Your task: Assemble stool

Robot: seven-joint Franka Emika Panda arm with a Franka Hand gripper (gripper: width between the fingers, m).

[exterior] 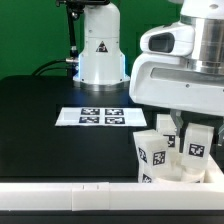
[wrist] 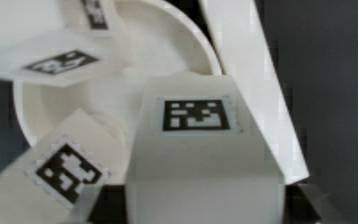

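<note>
**A:** What is the tool (exterior: pixel 183 128) doing?

**B:** It is hanging low at the exterior view's right, near the front edge of the black tabletop (exterior: pixel 40 110), right over a cluster of white stool parts. Its fingers are reaching down among them, and I cannot tell whether they are spread or pinching anything, because the parts and the arm's white body are hiding the tips.

**A:** Where are the stool parts sitting?

**B:** Two blocky legs are standing at the fingers: one tagged leg (exterior: pixel 156 156) on the exterior view's left of the tool, another tagged leg (exterior: pixel 197 150) between its fingers. They are resting close against the long white edge bar (exterior: pixel 60 190) running along the near side. In the wrist view, a large tagged leg (wrist: pixel 197 150) is filling the middle, with the curved seat (wrist: pixel 158 35) arcing behind it.

**A:** Anything farther out?

**B:** The marker board (exterior: pixel 92 117) is lying flat mid-table, well apart from the parts, and the arm's white base (exterior: pixel 100 50) is standing at the far side.
</note>
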